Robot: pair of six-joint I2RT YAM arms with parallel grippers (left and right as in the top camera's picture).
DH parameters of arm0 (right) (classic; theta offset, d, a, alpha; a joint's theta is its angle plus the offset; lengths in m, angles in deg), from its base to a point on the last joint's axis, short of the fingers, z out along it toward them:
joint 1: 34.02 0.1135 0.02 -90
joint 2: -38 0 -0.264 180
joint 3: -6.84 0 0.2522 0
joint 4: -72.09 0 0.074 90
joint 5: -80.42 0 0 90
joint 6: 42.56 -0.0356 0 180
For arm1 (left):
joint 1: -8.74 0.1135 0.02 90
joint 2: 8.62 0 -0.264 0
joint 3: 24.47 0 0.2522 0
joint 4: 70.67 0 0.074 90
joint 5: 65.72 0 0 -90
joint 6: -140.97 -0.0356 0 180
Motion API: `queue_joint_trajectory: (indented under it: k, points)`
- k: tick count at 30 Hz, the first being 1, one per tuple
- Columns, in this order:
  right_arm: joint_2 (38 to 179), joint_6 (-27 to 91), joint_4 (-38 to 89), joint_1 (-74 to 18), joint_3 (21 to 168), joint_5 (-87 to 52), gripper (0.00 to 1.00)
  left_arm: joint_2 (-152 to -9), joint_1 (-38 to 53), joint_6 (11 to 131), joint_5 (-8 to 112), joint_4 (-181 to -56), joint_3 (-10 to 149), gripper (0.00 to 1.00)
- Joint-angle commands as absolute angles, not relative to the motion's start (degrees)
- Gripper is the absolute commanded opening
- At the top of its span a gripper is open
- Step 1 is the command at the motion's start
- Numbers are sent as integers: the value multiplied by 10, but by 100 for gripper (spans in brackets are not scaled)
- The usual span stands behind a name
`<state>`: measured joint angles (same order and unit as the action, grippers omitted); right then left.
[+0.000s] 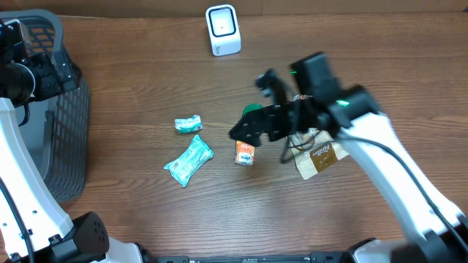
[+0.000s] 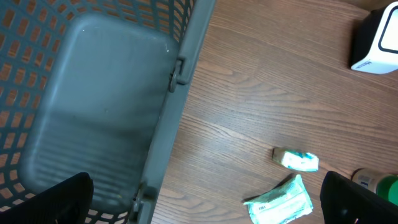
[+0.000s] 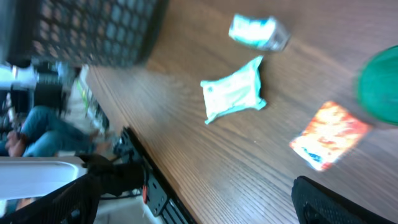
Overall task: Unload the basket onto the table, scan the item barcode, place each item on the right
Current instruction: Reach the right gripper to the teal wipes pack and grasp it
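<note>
The desk (image 1: 139, 73) carries a basket (image 1: 69, 139) at its left edge. The left claw (image 2: 205, 208) hangs over the basket's rim, jaws wide and empty. The right claw (image 3: 199, 205), equally wide and empty, hangs over mid-desk. A brown pouch (image 1: 322, 157) lies to its right. The scanner (image 1: 222, 29) stands by the far edge. The orange packet (image 1: 245, 153) lies mid-desk, with two teal packets (image 1: 189, 161) to its left.

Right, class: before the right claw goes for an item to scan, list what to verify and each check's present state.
1. Right claw open: ok.
2. Right claw empty: ok.
3. Orange packet uncovered on the table: ok.
4. Orange packet's barcode visible: cannot tell.
5. Scanner unobstructed: ok.
6. Left claw open, over the basket: ok.
</note>
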<state>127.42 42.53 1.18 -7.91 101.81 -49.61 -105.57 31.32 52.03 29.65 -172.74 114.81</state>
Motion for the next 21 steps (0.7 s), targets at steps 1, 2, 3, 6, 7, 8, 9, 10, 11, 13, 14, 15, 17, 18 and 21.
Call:
queue_joint_trajectory:
  k: [1, 2, 3, 6, 7, 8, 9, 10, 11, 13, 14, 15, 17, 18, 21]
  points:
    - [1324, 400, 46, -52, 1031, -518, 100, -1058, 312, 510, 298, -1727, 1150, 99]
    - [1338, 386, 60, -47, 1031, -533, 100, -1058, 312, 509, 298, -1727, 1150, 99]
    - [1354, 385, 77, -41, 1031, -560, 100, -1058, 312, 509, 298, -1727, 1150, 99]
    - [1387, 387, 115, -22, 1031, -558, 100, -1059, 312, 509, 298, -1727, 1150, 99]
    - [1398, 386, 125, -12, 1031, -532, 100, -1058, 312, 509, 298, -1727, 1150, 100]
    - [1405, 382, 132, -4, 1031, -504, 100, -1059, 312, 509, 298, -1727, 1150, 99]
    - [1413, 372, 139, 5, 1031, -472, 100, -1059, 312, 509, 298, -1727, 1150, 100]
    - [1420, 362, 146, 14, 1031, -435, 100, -1059, 312, 509, 298, -1727, 1150, 100]
    - [1427, 356, 154, 21, 1031, -411, 100, -1059, 312, 509, 298, -1727, 1150, 99]
    - [1443, 354, 172, 31, 1031, -404, 100, -1059, 312, 509, 298, -1727, 1150, 100]
    - [1450, 354, 182, 33, 1031, -408, 100, -1059, 312, 509, 298, -1727, 1150, 100]
    - [1457, 354, 190, 34, 1031, -410, 100, -1059, 312, 509, 298, -1727, 1150, 100]
    - [1474, 354, 204, 34, 1031, -412, 100, -1058, 312, 509, 298, -1727, 1150, 100]
    - [1484, 354, 210, 34, 1031, -412, 99, -1059, 312, 509, 298, -1727, 1150, 99]
    - [1508, 354, 219, 34, 1031, -412, 99, -1059, 312, 509, 298, -1727, 1150, 99]
